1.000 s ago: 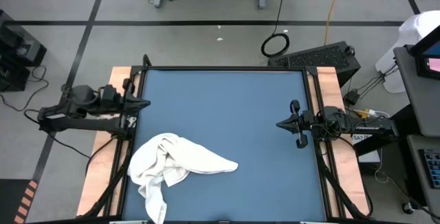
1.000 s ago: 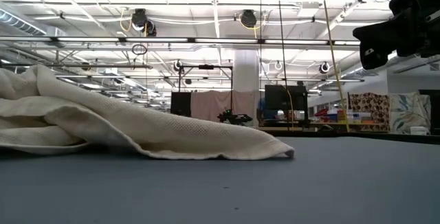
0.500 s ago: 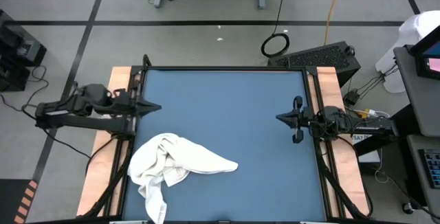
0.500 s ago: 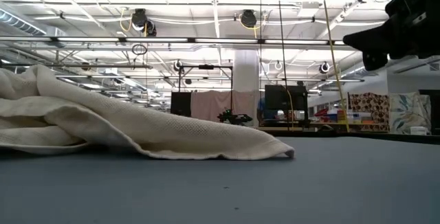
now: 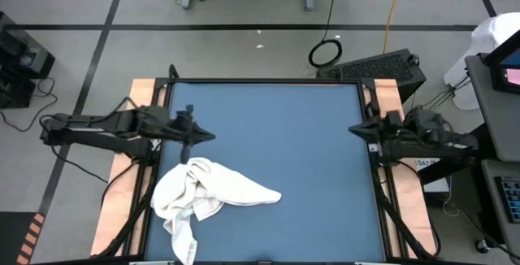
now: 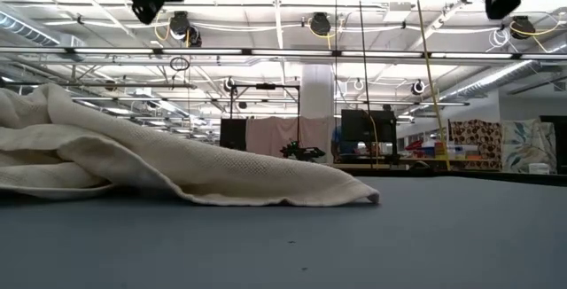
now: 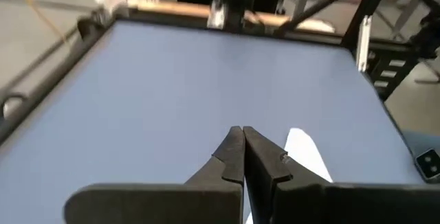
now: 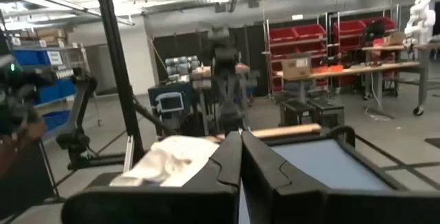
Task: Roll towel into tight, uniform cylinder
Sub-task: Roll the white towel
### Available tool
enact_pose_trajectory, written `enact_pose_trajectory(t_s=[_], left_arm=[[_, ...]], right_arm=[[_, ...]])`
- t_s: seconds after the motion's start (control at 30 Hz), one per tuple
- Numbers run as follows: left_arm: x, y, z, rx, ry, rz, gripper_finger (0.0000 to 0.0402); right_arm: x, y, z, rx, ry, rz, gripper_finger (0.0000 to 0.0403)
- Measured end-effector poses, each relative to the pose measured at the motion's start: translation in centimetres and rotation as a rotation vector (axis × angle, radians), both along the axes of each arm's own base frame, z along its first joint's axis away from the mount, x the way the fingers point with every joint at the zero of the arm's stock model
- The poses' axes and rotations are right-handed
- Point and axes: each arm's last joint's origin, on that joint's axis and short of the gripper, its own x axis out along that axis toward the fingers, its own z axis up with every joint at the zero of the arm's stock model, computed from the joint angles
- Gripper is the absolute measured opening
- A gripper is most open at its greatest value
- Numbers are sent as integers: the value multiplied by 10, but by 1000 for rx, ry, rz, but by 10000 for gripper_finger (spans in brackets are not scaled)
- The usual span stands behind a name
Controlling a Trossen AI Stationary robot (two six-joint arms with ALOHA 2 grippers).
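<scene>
left end effector point(image 5: 203, 137): fingers pressed together, nothing held; hovering above the surface point(image 5: 276, 127), out over the blue mat.
towel point(image 5: 207, 196): just ahead of and below the left end effector, not touching; crumpled heap near the surface's front-left edge, one tapered lobe pointing toward the centre, one tail trailing off toward the front edge.
right end effector point(image 5: 355, 128): also fully closed, empty; moving above the surface's right rim, towel well apart across the mat.
state of task: not begun; no flat spread, no rolled section visible.
risk 1: descending with closed tips onto the heap likely just pokes or shoves the cloth instead of pinching; cause: no gap between the fingers for fabric.
risk 2: grabbing the bunched middle probably lifts several layers at once, towel stays wadded; cause: edges and corners buried in folds, hard to single out.
risk 3: rolling from the current shape likely gives a lumpy, cone-like bundle, not a uniform cylinder; cause: uneven thickness, tapered lobe.
risk 4: dragging toward the front edge could pull the trailing tail off the surface; cause: tail already at the rim.
risk 5: one-arm flattening may skew the cloth; cause: right end effector far away, no counter-hold.
unknown: where the hems lie inside the heap, cannot tell.
</scene>
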Motion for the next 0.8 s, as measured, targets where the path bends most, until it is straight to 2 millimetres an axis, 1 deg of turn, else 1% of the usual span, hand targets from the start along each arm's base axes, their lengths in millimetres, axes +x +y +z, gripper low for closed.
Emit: enact_pose_trajectory(t_s=[0.07, 0.17, 0.27, 0.33, 0.43, 0.5, 0.6, 0.7, 0.8], left_arm=[[10, -2, -8, -14, 52, 1, 2], [24, -5, -19, -40, 119, 3, 2], [36, -9, -30, -56, 165, -3, 2], [41, -13, -35, -79, 198, 0, 2], [45, -22, -42, -107, 235, -19, 2], [46, -29, -45, -119, 255, -38, 2], [50, -40, -51, -161, 287, -51, 2], [59, -56, -57, -219, 281, -72, 2], [67, -76, -66, -226, 294, -131, 2]], right_arm=[[3, 0, 13, 4, 8, 6, 0], [15, 0, 25, 4, 84, 6, 0], [34, -1, 27, 6, 194, 6, 0], [48, -1, 21, 11, 275, 6, 0], [66, 0, 7, 16, 424, 14, 0], [78, 2, -4, 33, 527, 26, 0], [97, 6, -17, 65, 629, 19, 0], [117, 16, -30, 76, 705, 13, 0], [137, 32, -49, 58, 798, 69, 0]])
